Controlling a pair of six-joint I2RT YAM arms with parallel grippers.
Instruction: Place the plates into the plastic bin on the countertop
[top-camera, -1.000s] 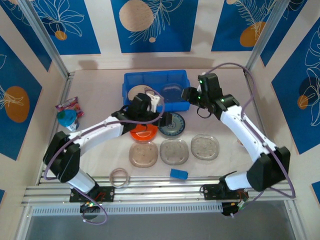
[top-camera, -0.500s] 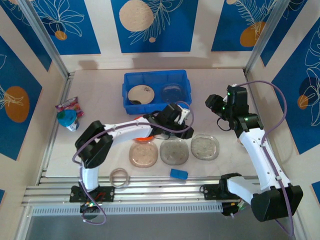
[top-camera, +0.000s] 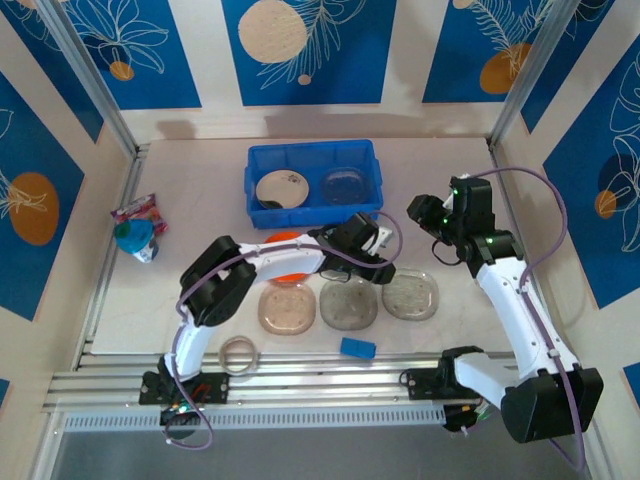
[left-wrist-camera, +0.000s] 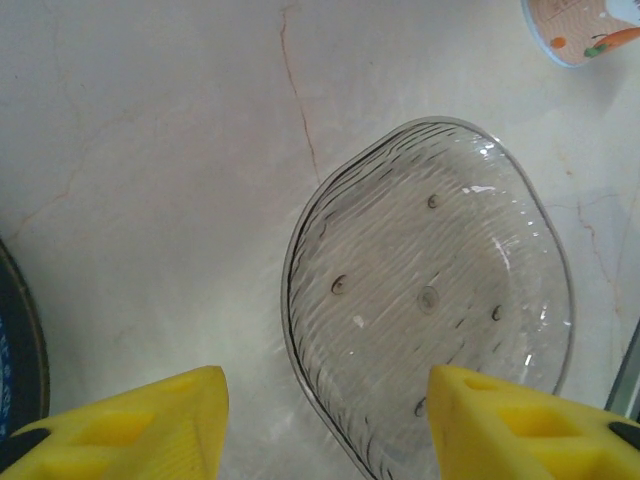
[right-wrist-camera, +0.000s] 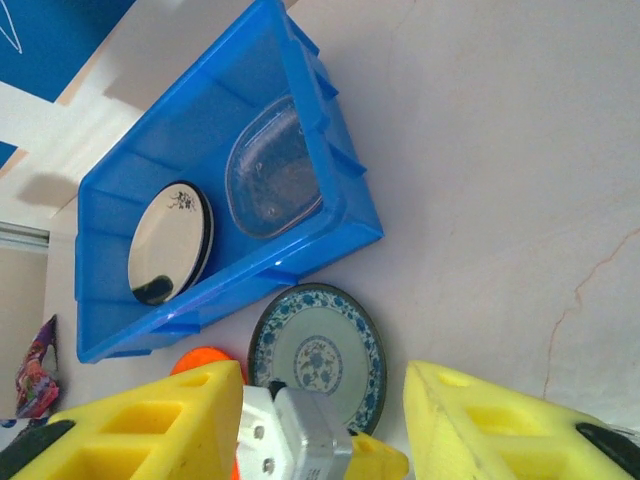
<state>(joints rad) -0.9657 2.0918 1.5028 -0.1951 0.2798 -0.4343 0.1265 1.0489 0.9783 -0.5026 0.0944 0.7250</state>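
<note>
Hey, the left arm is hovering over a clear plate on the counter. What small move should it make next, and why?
Probably lower the left gripper straight down so its fingers straddle the near rim of the clear ribbed plate, then close. Its jaws stand open and empty, and the plate lies flat on the countertop, outside the blue bin.

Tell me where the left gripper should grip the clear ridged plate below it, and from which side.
Its raised rim, from straight above. The clear ridged plate lies flat on the countertop and looks too wide to span, so probably one finger inside the nearest edge and one outside. The left gripper hangs open there.
</note>
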